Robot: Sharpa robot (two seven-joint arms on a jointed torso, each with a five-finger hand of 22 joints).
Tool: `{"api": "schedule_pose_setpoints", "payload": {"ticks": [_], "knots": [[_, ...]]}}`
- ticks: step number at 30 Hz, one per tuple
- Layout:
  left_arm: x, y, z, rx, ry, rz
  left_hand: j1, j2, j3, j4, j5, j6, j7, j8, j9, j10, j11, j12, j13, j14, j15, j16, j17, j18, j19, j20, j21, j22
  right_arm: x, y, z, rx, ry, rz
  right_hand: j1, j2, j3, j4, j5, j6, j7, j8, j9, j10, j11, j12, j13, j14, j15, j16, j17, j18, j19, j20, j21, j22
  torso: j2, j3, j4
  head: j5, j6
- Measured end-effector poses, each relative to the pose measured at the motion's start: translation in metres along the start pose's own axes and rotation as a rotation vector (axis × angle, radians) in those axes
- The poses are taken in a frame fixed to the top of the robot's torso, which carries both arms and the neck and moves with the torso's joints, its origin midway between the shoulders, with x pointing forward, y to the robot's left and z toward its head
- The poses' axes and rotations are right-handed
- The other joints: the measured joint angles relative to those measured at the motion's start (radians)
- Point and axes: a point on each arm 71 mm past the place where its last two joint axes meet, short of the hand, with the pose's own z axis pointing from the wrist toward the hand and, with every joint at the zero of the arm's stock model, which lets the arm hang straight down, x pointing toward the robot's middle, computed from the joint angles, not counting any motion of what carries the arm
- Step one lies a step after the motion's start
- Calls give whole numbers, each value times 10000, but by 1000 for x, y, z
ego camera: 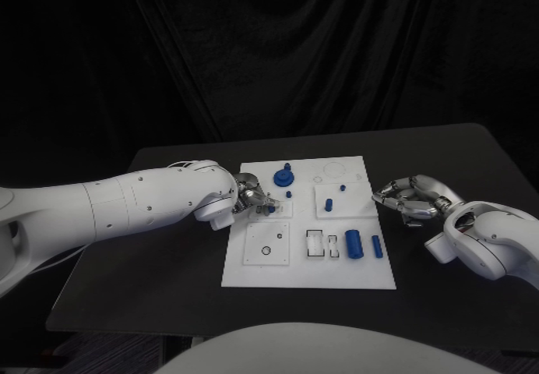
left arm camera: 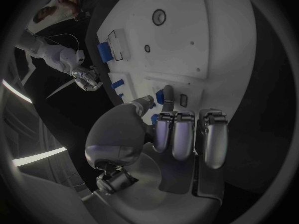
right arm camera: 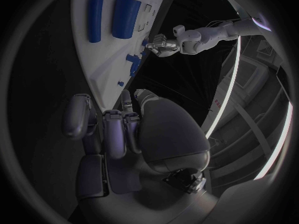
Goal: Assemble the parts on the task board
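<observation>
A small blue part (ego camera: 271,207) is pinched in the left robot hand (ego camera: 251,196) right over the task board (ego camera: 310,265) near its left edge, probably so it can be lined up with a slot there. The right robot hand (ego camera: 406,198) is parked just off the board's right edge, fingers curled in with nothing held. More parts (ego camera: 353,243) are laid flat on the board, all on the black worktop (ego camera: 146,273).

A flat white rectangular task board (ego camera: 309,269) lies in the middle of the frame on the black table. On it, lower right, lie a fat blue cylinder (ego camera: 353,243) and a slimmer blue rod (ego camera: 376,246); a round blue knob (ego camera: 282,177) stands at upper left, and a small blue peg (ego camera: 328,205) sits near centre.
</observation>
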Motion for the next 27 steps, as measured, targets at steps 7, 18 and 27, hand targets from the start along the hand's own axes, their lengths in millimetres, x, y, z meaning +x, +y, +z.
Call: {"api": "schedule_pose_setpoints", "payload": {"ticks": [7, 18, 27], "knots": [[0, 0, 0, 0, 27, 6, -70, -10, -191, 135, -60, 1, 0, 1, -3, 0, 0, 0, 0, 0, 0, 0, 0, 0, 0, 0, 0, 0, 0, 0, 0, 50, 51, 6, 0, 0, 0, 0, 46, 0, 0, 0, 0, 0, 0, 0, 4, 0, 0, 0, -1, 0, -35, -35, 0, 0, 1, 4, -1, 15, 0], [1, 2, -1, -77, 39, -3, -151, -8, -943, 556, -256, 92, -95, 692, 767, 9, -9, 342, 0, -1, -1, 149, 0, 1, 0, 0, 0, 0, 0, -1, -1, 104, 105, 14, 39, -39, 27, -27, 45, 0, 0, 0, -7, 0, 0, 0, -7, -27, 26, 1, 0, 0, -35, -35, -37, 0, 4, 3, 7, 17, 0], [1, 7, -12, 214, -638, -37, -129, 168, -1779, 805, -51, 136, -495, 2536, 2861, 2, -354, 343, 0, -16, -240, 389, 0, -1, 3, -221, 0, 0, -2, -2, -3, 97, 46, 15, 39, -39, -7, 7, 44, -35, 35, 49, -13, 0, 0, 1, -6, -33, 33, 2, 0, 0, -35, -35, -37, 0, 10, 2, 11, -101, 0]]}}
